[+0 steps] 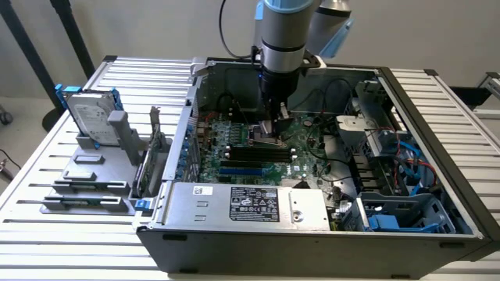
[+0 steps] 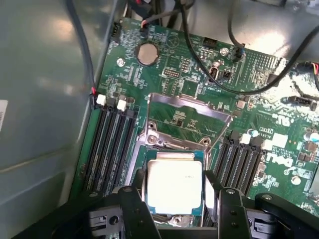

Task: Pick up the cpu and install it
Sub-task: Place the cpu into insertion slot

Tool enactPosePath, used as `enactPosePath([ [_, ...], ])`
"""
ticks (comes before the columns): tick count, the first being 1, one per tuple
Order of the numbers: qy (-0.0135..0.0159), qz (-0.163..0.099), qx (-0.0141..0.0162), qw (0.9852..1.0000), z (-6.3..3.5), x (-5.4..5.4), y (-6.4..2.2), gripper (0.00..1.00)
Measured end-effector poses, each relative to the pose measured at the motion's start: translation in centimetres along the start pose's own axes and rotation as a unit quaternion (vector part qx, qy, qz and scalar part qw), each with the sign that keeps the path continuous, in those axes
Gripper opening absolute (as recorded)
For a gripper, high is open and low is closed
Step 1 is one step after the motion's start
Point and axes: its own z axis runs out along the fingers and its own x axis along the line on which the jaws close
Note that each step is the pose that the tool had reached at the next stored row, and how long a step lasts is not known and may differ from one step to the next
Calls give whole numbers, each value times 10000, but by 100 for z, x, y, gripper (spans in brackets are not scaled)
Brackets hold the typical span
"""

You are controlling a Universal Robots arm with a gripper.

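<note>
My fingers (image 2: pixel 135 199) pinch the cpu (image 2: pixel 174 183) by two opposite edges, one dark pad against each side. I hold it flat at the socket (image 2: pixel 174 145) in the middle of the green board (image 2: pixel 164 74). The board sits inside the open computer case (image 1: pixel 312 240) on the slatted tabletop (image 1: pixel 31 199). Whether the cpu is fully seated or just above the socket, I cannot tell.

To do this well, I judge it must go down level, with its square edges matched to the socket's outline. There should be no sideways sliding and no pressing, since the contacts underneath are probably delicate. The hinged metal frame (image 2: pixel 188 101) stands open behind the socket, so the way down looks free. I should avoid brushing it or the memory slots (image 2: pixel 112 144) alongside.

The cpu is a thin, stiff square with a dull silver lid and rounded corners, set on a narrow green rim. It looks smooth and likely slippery, so a light, even squeeze suits it. The hinged frame is thin, bright stamped steel with a square opening. The board is hard, matt green and crowded with small parts, among them a shiny round coin battery (image 2: pixel 147 53). The case walls are grey sheet metal.
</note>
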Motion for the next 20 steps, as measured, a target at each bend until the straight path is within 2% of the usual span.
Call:
enactPosePath([
  [3,-13,257,-14,9997,22,-2,-1,55],
  [5,-16,399,-2,9992,28,-2,-2,55],
  [7,-17,519,21,9986,33,-2,-2,55],
  [11,-11,742,102,9972,40,-3,-3,55],
  [13,-11,819,119,9966,41,-1,-8,55],
  [20,-17,991,104,9950,39,30,-127,55],
])
